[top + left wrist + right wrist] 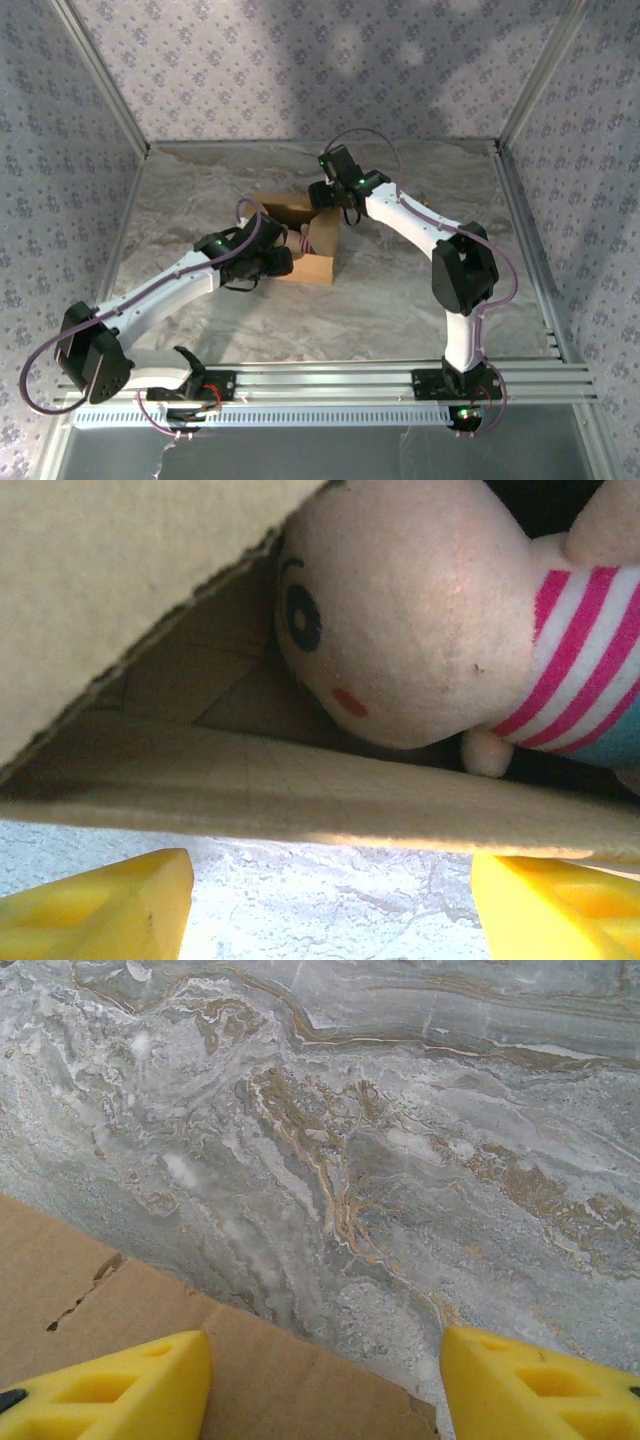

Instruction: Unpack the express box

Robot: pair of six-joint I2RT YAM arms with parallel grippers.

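The express box, brown cardboard, stands open in the middle of the marble table. In the left wrist view I look over a lowered flap of the box at a pink-and-cream plush doll lying inside. My left gripper is at the left end of the box's near side; it is open, with its yellow fingers just short of the flap. My right gripper hovers at the box's far right corner. It is open above a flap's edge, holding nothing.
The marble tabletop spreads around the box. Patterned walls close off the back and both sides. An aluminium rail carrying both arm bases runs along the near edge.
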